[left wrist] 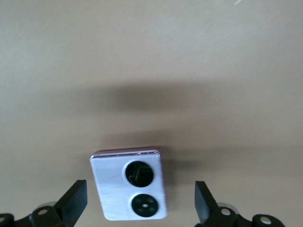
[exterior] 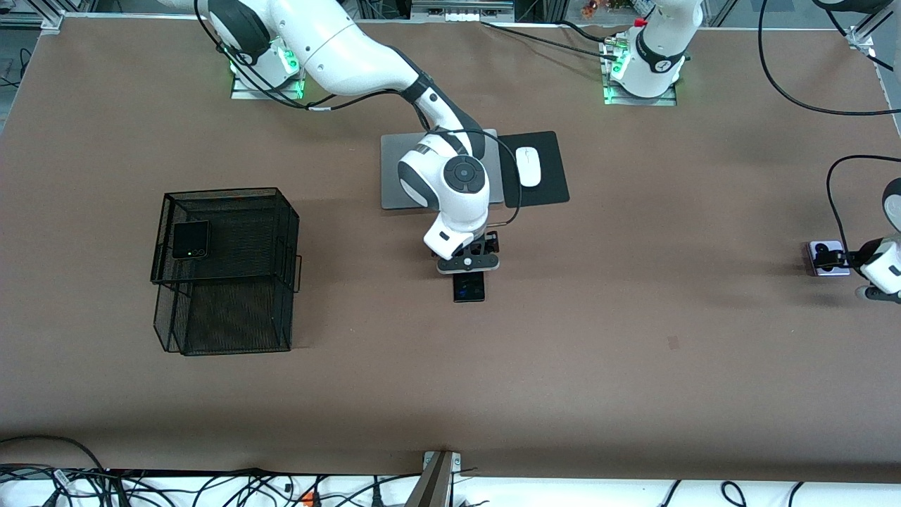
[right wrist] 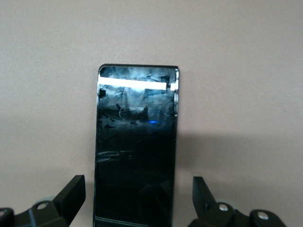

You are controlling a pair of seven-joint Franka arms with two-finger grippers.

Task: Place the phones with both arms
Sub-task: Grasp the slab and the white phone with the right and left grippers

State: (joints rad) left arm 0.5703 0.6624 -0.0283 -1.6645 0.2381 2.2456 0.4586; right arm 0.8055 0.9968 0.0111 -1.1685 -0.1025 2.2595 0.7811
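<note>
Right tool (exterior: 468, 271) released, straddling the slim black phone (exterior: 469, 286) at desk centre. Left tool (left wrist: 141, 208) released around the lilac phone (left wrist: 129, 183), toward 3 o'clock. Flip phone (exterior: 191, 239) already on the mesh basket (exterior: 225, 271). Risk: thin slabs lying flat, fingertips sliding off on closing.

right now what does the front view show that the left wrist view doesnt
Front view only: a mesh basket with the flip phone on top, a laptop, a mouse on its pad, and the right end effector open over the slab phone.
Left wrist view only: the lilac phone's two black lenses, seen close, between open fingers.
Both: the lilac phone on the table with the left end effector straddling it.
</note>
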